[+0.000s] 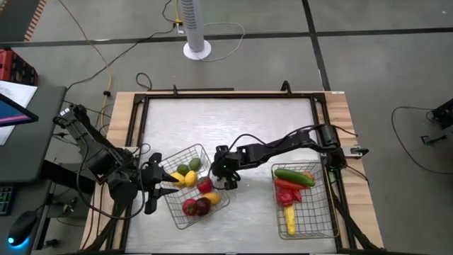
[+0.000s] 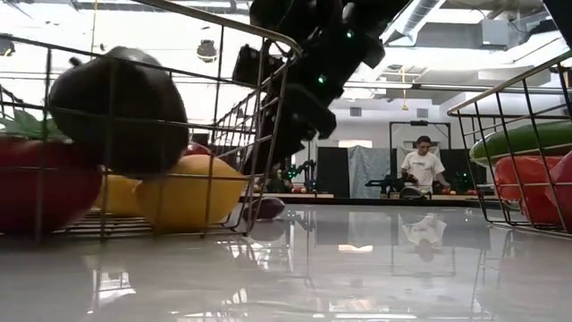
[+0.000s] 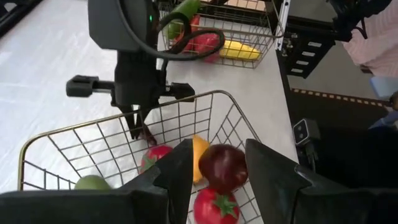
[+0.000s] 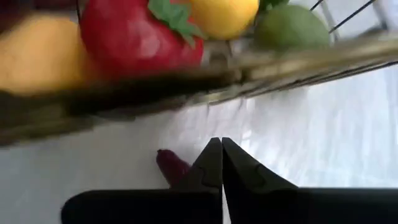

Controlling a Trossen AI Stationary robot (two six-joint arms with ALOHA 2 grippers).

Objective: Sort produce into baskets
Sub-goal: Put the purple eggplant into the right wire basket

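The left basket holds round produce: two limes, a lemon, red pieces and a dark maroon one. In the right basket lie a cucumber, red pieces and a yellow one. My right gripper is shut and slants down just outside the left basket's right wall. A small dark maroon piece shows right beside its tips, lying on the table. My left gripper hovers open and empty at the left basket's left side. My right gripper's fingers are shut with no gap, and the small maroon piece sticks out beside one of them. I cannot tell whether they touch it or have any of it between them.
The left basket's wire wall stands close in front of my right gripper. Bare white table stretches between the two baskets and toward the far edge. A raised frame borders the table. A person stands far off in the room.
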